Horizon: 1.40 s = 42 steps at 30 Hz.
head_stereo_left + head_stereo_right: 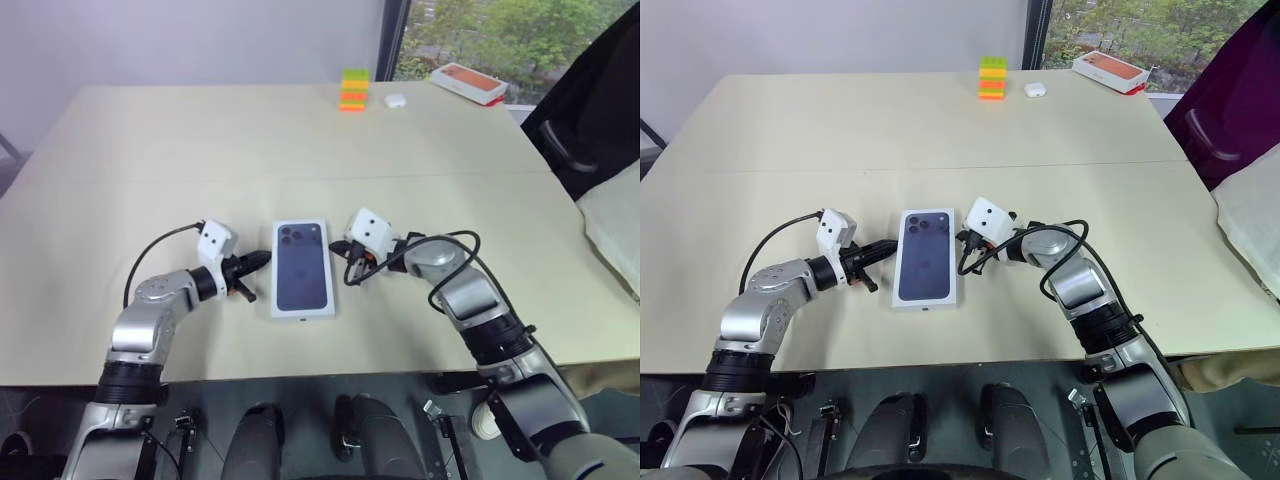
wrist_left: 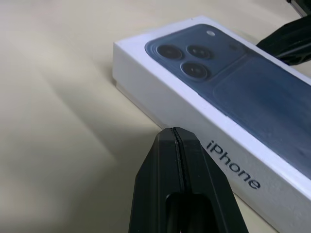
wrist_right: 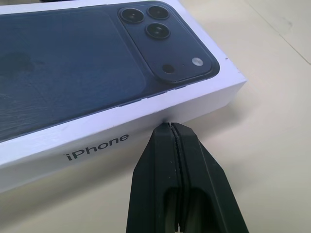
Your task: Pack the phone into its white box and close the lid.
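The lid (image 1: 302, 265), white with a dark blue phone picture on top, lies flat on the table near the front edge, covering the white box beneath it. The phone is hidden. My left gripper (image 1: 262, 259) is shut and empty, its tip pointing at the lid's left long side (image 2: 160, 104), a little short of it. My right gripper (image 1: 352, 274) is also shut and empty. Its tip sits against the lower edge of the lid's right long side (image 3: 146, 116), near the camera end.
At the table's far edge stand a stack of green, yellow and orange blocks (image 1: 354, 89), a small white case (image 1: 394, 100) and an orange-and-white box (image 1: 468, 82). A dark chair (image 1: 590, 110) and a white cushion (image 1: 615, 230) stand off the table's right side.
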Tool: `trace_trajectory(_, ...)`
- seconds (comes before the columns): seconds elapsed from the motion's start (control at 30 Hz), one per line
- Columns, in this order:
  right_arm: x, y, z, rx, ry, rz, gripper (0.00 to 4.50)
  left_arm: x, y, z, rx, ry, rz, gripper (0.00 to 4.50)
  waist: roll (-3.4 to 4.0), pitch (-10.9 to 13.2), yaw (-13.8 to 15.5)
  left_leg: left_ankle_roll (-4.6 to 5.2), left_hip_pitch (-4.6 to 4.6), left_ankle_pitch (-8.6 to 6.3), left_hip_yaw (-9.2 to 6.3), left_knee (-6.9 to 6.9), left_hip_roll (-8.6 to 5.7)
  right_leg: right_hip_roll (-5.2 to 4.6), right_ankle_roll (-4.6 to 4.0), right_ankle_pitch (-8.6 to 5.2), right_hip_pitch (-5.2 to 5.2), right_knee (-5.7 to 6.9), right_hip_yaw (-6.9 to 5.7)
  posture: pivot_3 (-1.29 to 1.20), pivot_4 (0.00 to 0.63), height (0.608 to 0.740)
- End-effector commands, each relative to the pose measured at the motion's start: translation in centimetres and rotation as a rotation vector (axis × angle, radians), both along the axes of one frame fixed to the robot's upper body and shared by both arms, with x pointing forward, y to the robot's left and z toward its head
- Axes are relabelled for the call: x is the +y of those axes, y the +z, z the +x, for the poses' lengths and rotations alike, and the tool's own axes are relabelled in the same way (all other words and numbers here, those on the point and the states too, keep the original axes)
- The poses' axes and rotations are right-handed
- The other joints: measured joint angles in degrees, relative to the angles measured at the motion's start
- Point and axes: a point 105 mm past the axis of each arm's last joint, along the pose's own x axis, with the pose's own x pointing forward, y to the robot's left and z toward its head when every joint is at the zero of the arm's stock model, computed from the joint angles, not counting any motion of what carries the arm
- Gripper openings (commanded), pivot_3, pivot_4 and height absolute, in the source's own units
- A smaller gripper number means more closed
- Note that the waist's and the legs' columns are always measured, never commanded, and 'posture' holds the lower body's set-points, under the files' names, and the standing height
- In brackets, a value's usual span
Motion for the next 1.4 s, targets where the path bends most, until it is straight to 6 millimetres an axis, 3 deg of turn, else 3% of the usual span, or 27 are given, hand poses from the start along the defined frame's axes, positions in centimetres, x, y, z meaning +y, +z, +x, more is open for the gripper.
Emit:
trace_trajectory(0.03,0.0,3.6,0.6,-0.088,0.004,0.078,0.04,0.0,3.9,0.8,-0.116,0.008,-0.06,0.0,0.0,0.0,0.01,0.0,0.0,0.0,0.0,0.0,0.0,0.0,0.0,0.0,0.0,0.0,0.0,0.0,0.15,0.74)
trace_trajectory(0.13,-0.1,4.7,1.1,-0.112,-0.001,0.104,0.04,-0.7,5.6,1.9,-0.162,0.003,-0.085,0.0,0.0,0.0,0.09,0.0,0.0,0.0,0.0,0.01,0.0,0.0,0.0,0.0,0.01,0.0,-0.01,0.0,0.15,0.74)
trace_trajectory(0.23,0.5,5.2,1.5,-0.124,-0.002,0.134,0.04,-1.9,5.7,2.7,-0.177,-0.02,-0.081,0.0,0.0,-0.01,0.1,0.0,0.02,0.0,0.0,0.01,-0.01,-0.01,0.0,0.0,0.05,-0.01,-0.02,0.0,0.15,0.74)
trace_trajectory(0.43,2.1,4.7,1.5,-0.12,0.026,0.147,0.04,-3.0,3.2,3.3,-0.122,-0.041,-0.064,0.0,-0.01,-0.01,-0.18,0.0,0.1,0.0,0.02,-0.01,0.0,0.02,0.0,0.0,0.1,0.0,-0.01,0.0,0.15,0.74)
trace_trajectory(0.6,2.7,1.9,1.1,-0.069,0.027,0.103,0.04,-2.8,1.5,3.3,-0.089,-0.043,-0.02,0.0,0.0,-0.01,-0.06,-0.01,0.11,0.01,0.01,0.0,0.01,0.02,0.0,0.0,0.11,0.01,-0.01,0.0,0.15,0.74)
trace_trajectory(0.7,2.7,0.4,0.3,-0.036,0.056,0.048,0.04,-2.5,0.5,2.4,-0.062,-0.077,0.009,0.0,0.0,-0.01,-0.06,-0.01,0.11,0.0,0.01,0.0,0.0,0.01,0.0,0.0,0.12,0.01,-0.01,0.0,0.15,0.74)
trace_trajectory(0.87,2.0,0.0,-0.9,0.005,0.094,0.041,0.04,-2.4,0.7,1.1,-0.035,-0.127,-0.007,0.0,0.01,-0.01,0.04,0.0,0.56,0.0,0.0,-0.06,0.0,0.01,0.0,-0.01,0.57,-0.07,-0.02,0.0,0.15,0.74)
trace_trajectory(1.0,1.9,0.4,-3.2,0.071,0.181,0.093,0.04,-3.0,1.0,-1.5,0.008,-0.237,-0.035,0.0,0.01,-0.01,-0.01,0.01,0.82,-0.01,0.0,-0.16,0.01,0.01,0.03,-0.03,0.85,-0.23,0.03,0.0,0.15,0.74)
trace_trajectory(1.17,1.8,0.1,-7.8,0.266,0.347,0.139,0.04,-3.7,-0.2,-4.7,0.088,-0.342,-0.03,0.0,0.01,-0.01,0.01,0.01,0.82,-0.02,-0.02,-0.16,0.01,0.01,0.04,-0.04,0.85,-0.24,0.04,0.0,0.15,0.74)
trace_trajectory(1.3,1.7,0.4,-8.1,0.237,0.355,0.132,0.04,-3.2,-0.5,-5.3,0.086,-0.357,0.0,0.0,0.01,-0.01,-0.02,0.01,0.85,-0.02,-0.06,-0.16,0.01,0.04,0.04,-0.05,0.85,-0.23,0.03,0.0,0.15,0.74)
trace_trajectory(1.4,1.6,1.0,-7.1,0.212,0.301,0.167,0.04,-1.9,0.0,-3.2,0.04,-0.232,0.004,0.0,0.01,-0.01,0.04,0.01,0.84,-0.02,-0.08,-0.16,0.01,0.06,0.15,-0.14,0.85,-0.25,0.02,0.0,0.15,0.74)
